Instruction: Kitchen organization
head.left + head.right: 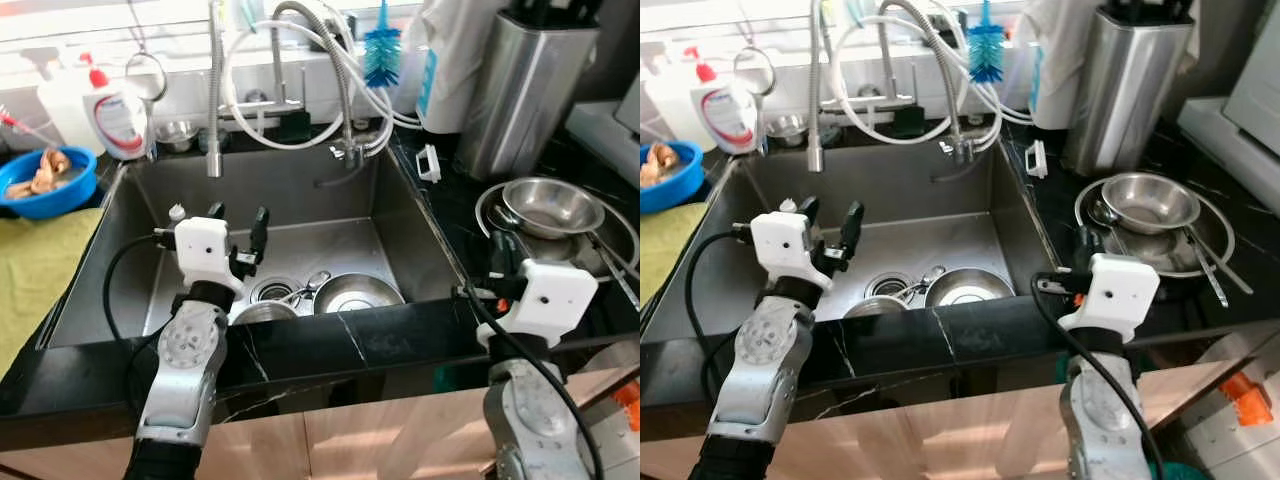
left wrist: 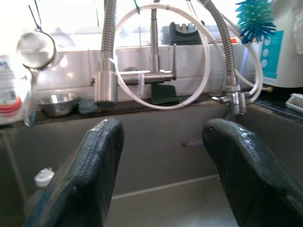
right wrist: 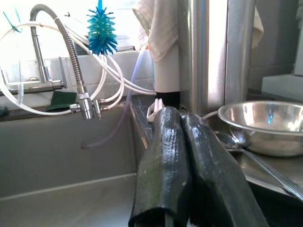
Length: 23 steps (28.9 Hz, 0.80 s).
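Left gripper (image 1: 238,222) jaws released, over sink (image 1: 400,215); steel bowl (image 1: 358,294) at 4 o'clock below. Right gripper (image 3: 189,156) clenched empty, farther.

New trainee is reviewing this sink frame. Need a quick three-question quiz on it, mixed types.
1. True or false: the left hand is open above the sink.
2. Multiple choice: where does the steel bowl beside the right hand sit? A) in the sink basin B) on the round tray right of the sink C) on the green cloth
3. Fill in: the brush hanging near the faucet hoses has ____ bristles.

Key: 1 true; 2 B; 3 blue. The right hand's fingers are pressed together, holding nothing.
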Tool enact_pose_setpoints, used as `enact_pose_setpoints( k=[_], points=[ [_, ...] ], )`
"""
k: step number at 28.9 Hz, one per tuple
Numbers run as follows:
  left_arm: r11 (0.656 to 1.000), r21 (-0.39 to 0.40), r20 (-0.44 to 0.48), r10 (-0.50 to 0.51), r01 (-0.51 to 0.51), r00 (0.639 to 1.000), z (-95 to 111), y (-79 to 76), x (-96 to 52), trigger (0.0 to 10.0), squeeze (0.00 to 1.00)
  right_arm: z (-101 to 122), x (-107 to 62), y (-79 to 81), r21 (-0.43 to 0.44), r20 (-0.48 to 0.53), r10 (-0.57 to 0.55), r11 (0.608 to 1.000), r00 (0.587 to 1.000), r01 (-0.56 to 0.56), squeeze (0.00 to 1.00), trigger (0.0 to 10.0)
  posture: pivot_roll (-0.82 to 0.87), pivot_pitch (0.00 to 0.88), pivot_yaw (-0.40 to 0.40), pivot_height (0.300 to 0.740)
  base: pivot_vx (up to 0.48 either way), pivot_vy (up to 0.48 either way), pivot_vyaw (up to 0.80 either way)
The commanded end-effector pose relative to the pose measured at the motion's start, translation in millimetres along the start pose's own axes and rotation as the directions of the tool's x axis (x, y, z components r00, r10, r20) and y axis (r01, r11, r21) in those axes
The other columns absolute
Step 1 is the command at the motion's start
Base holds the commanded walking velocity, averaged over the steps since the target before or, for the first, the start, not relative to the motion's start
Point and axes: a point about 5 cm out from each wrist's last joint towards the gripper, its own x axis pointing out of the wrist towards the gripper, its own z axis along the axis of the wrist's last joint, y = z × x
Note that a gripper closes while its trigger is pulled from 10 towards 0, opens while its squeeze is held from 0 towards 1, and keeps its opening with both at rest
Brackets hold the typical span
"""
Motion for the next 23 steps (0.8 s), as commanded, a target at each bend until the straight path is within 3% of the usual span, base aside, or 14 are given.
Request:
enact_pose_setpoints(
  k=[1,14,22,23],
  points=[
    [1.0,-0.011,0.01,-0.003,0.003,1.0,3.2,-2.4,1.1,10.0,0.0,-0.3,-1.1,-3.4,-0.009,-0.003,-0.009,1.0,1.0,0.009,0.0,10.0,-0.14,0.0,0.06,0.74,0.0,0.0,0.0],
    [1.0,-0.015,-0.003,0.003,-0.003,1.0,1.5,-0.8,1.3,10.0,0.0,-1.4,-2.8,-3.1,-0.015,-0.008,-0.01,1.0,1.0,0.009,0.0,10.0,-0.14,0.0,0.063,0.74,0.0,0.0,0.0],
    [1.0,-0.015,-0.013,0.002,-0.002,1.0,-1.3,-0.7,0.9,10.0,0.0,-3.0,-20.6,-13.8,-0.053,-0.023,-0.064,0.997,0.998,0.063,0.0,10.0,-0.14,0.0,0.065,0.74,0.0,0.0,0.0],
    [1.0,-0.015,-0.017,0.001,-0.001,1.0,-2.2,-0.6,1.0,10.0,0.0,-3.2,-25.9,-18.2,-0.056,-0.026,-0.075,0.996,0.997,0.074,1.0,10.0,-0.15,0.0,0.066,0.74,0.0,0.0,0.0]
  ],
)
